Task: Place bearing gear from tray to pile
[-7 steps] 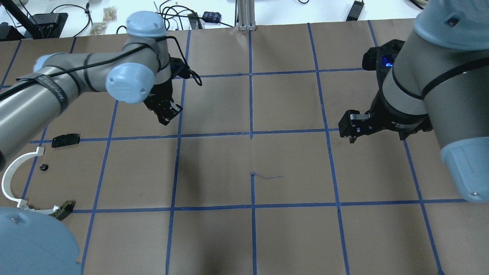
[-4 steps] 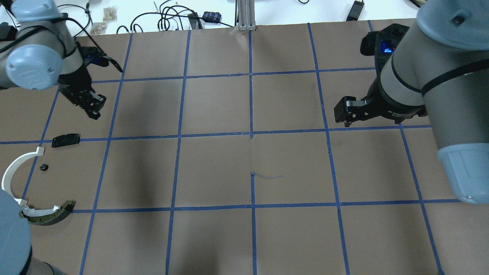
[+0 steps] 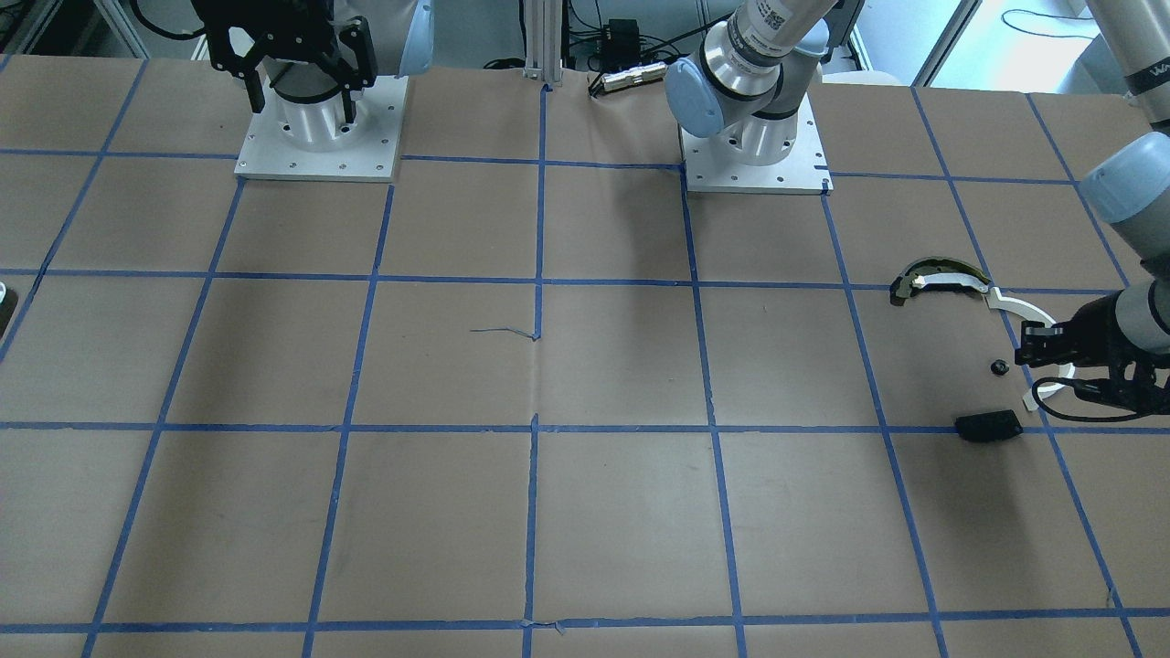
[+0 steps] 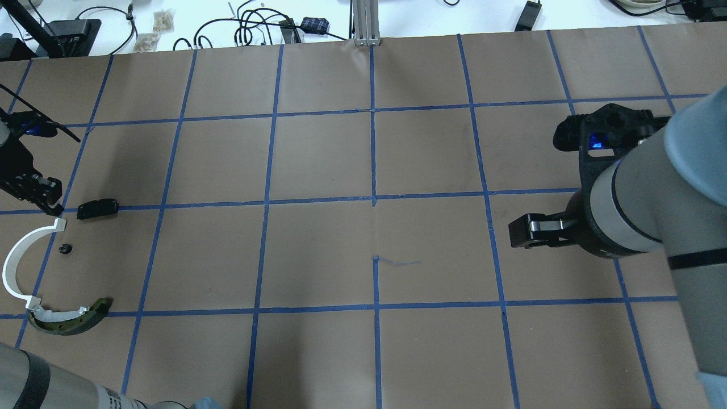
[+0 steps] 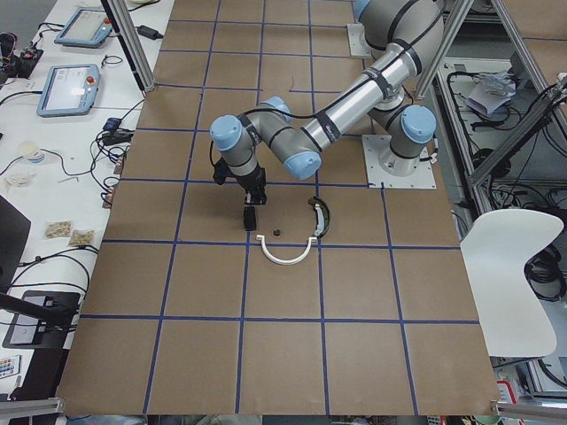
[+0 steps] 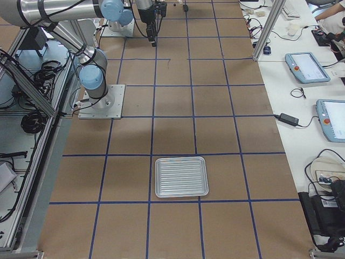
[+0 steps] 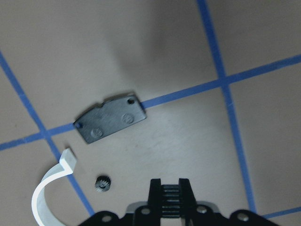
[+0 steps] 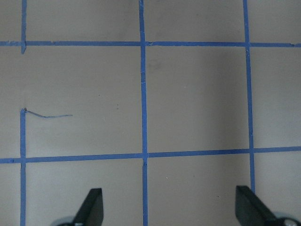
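Note:
The pile lies at the table's left end: a thin white half-circle strip [image 4: 17, 255], a curved black-and-cream piece [image 4: 68, 321], a flat black plate [image 4: 97, 208] and a small black gear [image 4: 65, 248] on the paper. My left gripper [image 4: 50, 200] hovers just beside the plate and the strip's end. In the left wrist view it [image 7: 171, 200] is shut on a small ridged black part, seemingly the bearing gear, above the plate [image 7: 110, 122] and the loose gear [image 7: 102, 183]. My right gripper [image 4: 514, 233] is open and empty, its fingers [image 8: 94, 207] wide apart.
A ribbed metal tray [image 6: 181, 176] sits far off at the table's right end and looks bare. The pile also shows in the front view: strip [image 3: 1037, 320], plate [image 3: 987, 426]. Cables and boxes lie beyond the far edge [image 4: 255, 28].
My left arm has swung left across the table, from the left-middle squares to the pile. My right gripper has drawn back towards the robot.

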Motion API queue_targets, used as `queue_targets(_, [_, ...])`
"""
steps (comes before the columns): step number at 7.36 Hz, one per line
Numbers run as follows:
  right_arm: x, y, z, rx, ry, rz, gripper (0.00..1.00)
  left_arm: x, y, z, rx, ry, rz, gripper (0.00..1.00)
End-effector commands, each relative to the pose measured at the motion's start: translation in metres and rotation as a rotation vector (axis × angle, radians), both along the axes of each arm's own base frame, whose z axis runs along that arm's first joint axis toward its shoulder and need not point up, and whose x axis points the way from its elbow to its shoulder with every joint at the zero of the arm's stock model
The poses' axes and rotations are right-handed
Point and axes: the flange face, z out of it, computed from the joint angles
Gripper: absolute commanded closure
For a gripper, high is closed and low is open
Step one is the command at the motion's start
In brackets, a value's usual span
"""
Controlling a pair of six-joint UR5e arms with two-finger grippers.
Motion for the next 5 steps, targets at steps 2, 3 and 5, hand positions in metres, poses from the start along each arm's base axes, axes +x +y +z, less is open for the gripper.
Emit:
queue_targets(2, [0.0,-0.009,0.007,-0.017,0.005,-0.007,0.0,0.006,0.003,-0.037,0.009,0.007,0.01,1.0])
queue_targets(3, [0.0,-0.006,0.015,-0.022,0.003,0.005,0.0,0.006,0.003,-0.04,0.015,0.011,0.004,0.94])
queue_targets(5, [0.0,-0.003,0.017,-0.028,0.005,0.006,0.0,0.011,0.009,-0.044,0.037,0.01,0.013,0.71])
